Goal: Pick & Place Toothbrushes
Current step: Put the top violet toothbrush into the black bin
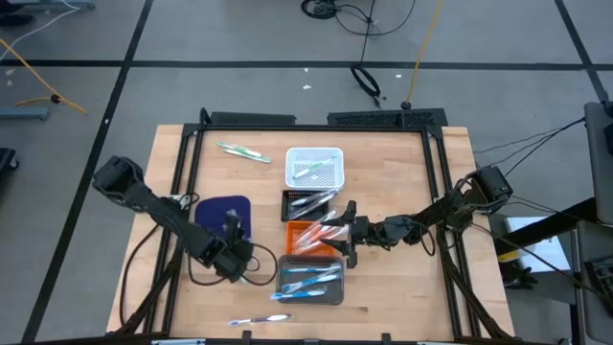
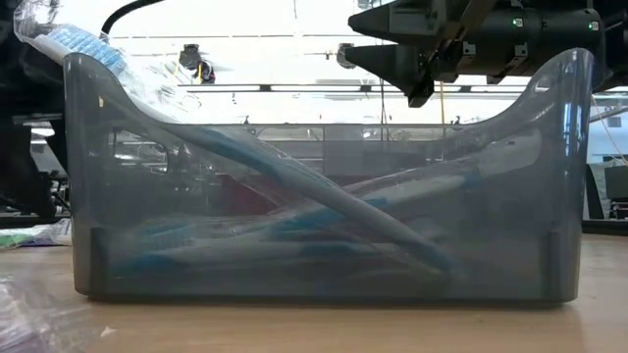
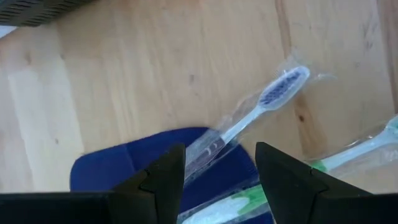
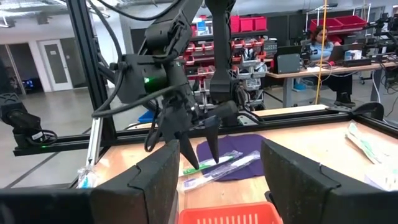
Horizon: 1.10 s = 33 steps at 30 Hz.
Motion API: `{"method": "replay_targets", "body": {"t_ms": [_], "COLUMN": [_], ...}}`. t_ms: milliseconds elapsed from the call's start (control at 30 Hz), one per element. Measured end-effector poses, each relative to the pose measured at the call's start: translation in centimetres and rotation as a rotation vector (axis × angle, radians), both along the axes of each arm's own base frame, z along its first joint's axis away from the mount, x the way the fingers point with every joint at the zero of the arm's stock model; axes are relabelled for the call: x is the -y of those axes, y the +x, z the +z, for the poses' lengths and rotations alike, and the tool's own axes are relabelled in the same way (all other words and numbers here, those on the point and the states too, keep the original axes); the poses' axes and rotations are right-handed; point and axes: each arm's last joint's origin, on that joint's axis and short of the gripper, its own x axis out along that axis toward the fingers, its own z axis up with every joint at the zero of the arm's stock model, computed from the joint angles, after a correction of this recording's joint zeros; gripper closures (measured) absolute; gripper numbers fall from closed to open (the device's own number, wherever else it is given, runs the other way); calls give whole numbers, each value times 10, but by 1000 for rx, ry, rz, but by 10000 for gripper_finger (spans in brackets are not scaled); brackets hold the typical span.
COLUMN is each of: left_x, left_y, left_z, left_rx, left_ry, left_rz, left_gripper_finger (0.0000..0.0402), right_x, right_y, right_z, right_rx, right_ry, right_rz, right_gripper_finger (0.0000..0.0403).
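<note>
A dark blue mat [image 1: 222,211] lies left of the trays. On it rest wrapped toothbrushes: a blue-bristled one [image 3: 264,106] whose handle is on the mat and whose head is on the wood, and a green one [image 3: 239,202]. My left gripper [image 3: 217,152] hangs open just above them, pointing steeply down [image 4: 200,152], touching nothing. My right gripper [image 4: 217,149] is open and about level over the orange tray [image 1: 316,237]. More toothbrushes lie in the grey tray [image 2: 324,245], in the white tray [image 1: 314,168] and loose on the table [image 1: 273,147].
Several trays stand in a row down the table's middle: white, black [image 1: 308,203], orange, grey [image 1: 311,281]. One loose toothbrush [image 1: 259,319] lies near the front edge. A person sits at a desk far behind the table.
</note>
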Motion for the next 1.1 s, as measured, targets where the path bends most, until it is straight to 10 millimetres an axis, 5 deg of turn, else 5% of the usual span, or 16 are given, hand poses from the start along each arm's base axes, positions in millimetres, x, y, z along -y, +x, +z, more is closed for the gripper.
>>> {"method": "replay_targets", "body": {"t_ms": [500,633,833,1100], "left_x": [4,2,2,4], "left_y": [18,19,18,23], "left_z": [-25,-24,-22,-16], "left_rx": [-33,-40,-41,-2], "left_ry": [-15,-49,-68,-48], "left_rz": [-40,-30,-30,-28], "left_gripper_finger": [209,253,380,398], "right_x": [0,0,0,0], "right_y": [0,0,0,0], "right_z": [0,0,0,0], "right_rx": [0,-1,-4,-4], "right_ry": [6,6,5,5], "right_rz": [0,0,0,0], "right_gripper_finger": [190,190,190,190]}}
